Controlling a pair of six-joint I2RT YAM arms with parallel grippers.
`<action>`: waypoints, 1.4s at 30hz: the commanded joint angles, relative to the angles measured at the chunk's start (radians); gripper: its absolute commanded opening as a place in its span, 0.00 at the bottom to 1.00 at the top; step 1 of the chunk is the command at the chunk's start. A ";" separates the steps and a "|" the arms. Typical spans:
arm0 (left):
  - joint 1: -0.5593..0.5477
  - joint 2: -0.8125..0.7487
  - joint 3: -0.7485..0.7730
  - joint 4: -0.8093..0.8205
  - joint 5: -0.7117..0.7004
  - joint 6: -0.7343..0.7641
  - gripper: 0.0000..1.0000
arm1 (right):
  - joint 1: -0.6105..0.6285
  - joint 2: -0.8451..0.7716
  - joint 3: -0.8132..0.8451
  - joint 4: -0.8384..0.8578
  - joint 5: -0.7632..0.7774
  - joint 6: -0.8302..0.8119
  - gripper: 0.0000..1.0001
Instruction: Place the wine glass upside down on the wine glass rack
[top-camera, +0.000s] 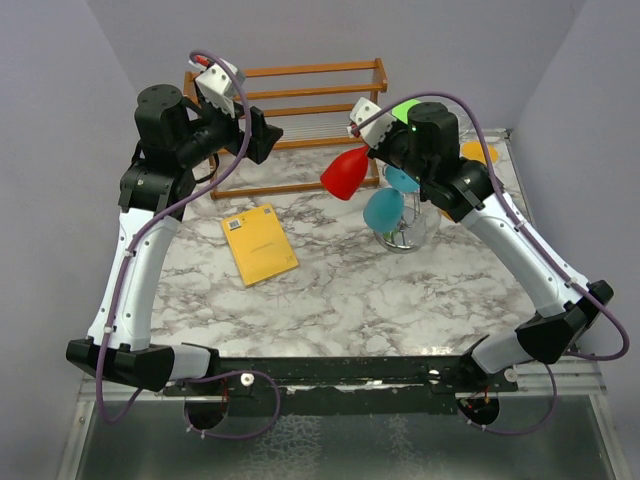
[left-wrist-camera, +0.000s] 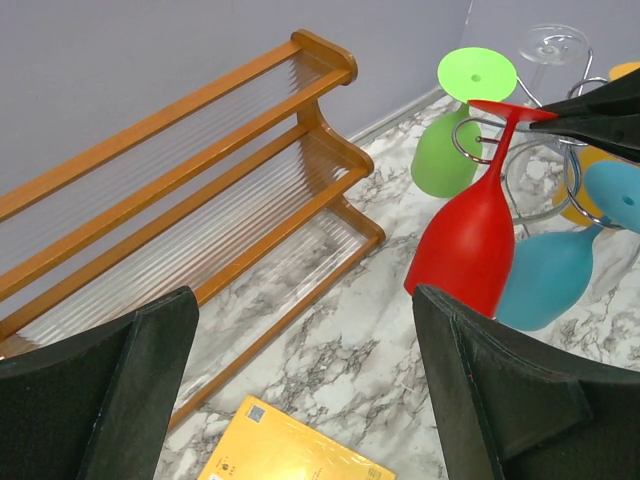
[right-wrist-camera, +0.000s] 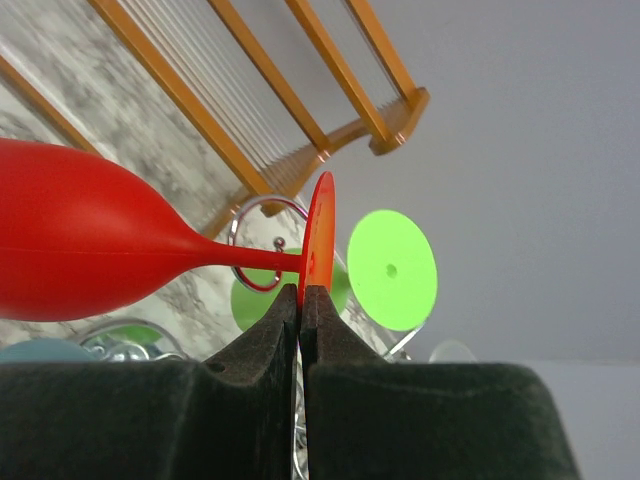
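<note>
A red wine glass (top-camera: 347, 172) hangs bowl down and tilted, above the table left of the wine glass rack. My right gripper (right-wrist-camera: 301, 295) is shut on the rim of its round foot; the glass also shows in the right wrist view (right-wrist-camera: 80, 245) and the left wrist view (left-wrist-camera: 470, 240). The silver wire rack (top-camera: 405, 238) stands at the back right, and its curled arm (left-wrist-camera: 468, 128) is right beside the red stem. Whether the stem is inside the loop I cannot tell. My left gripper (left-wrist-camera: 305, 310) is open and empty, held high near the wooden shelf.
A green glass (left-wrist-camera: 450, 150), a blue one (left-wrist-camera: 550, 280), an orange one and a clear one hang upside down on the rack. A brown wooden slatted shelf (top-camera: 300, 100) stands along the back wall. A yellow book (top-camera: 258, 243) lies on the marble table.
</note>
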 joint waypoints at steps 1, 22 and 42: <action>0.005 0.001 -0.008 -0.001 -0.008 0.021 0.91 | 0.003 -0.071 -0.040 0.065 0.117 -0.089 0.01; 0.005 -0.014 -0.032 0.004 0.032 0.029 0.91 | 0.003 -0.039 -0.072 0.152 0.249 -0.208 0.01; 0.005 -0.014 -0.042 0.006 0.057 0.035 0.91 | 0.004 0.022 -0.046 0.169 0.228 -0.232 0.01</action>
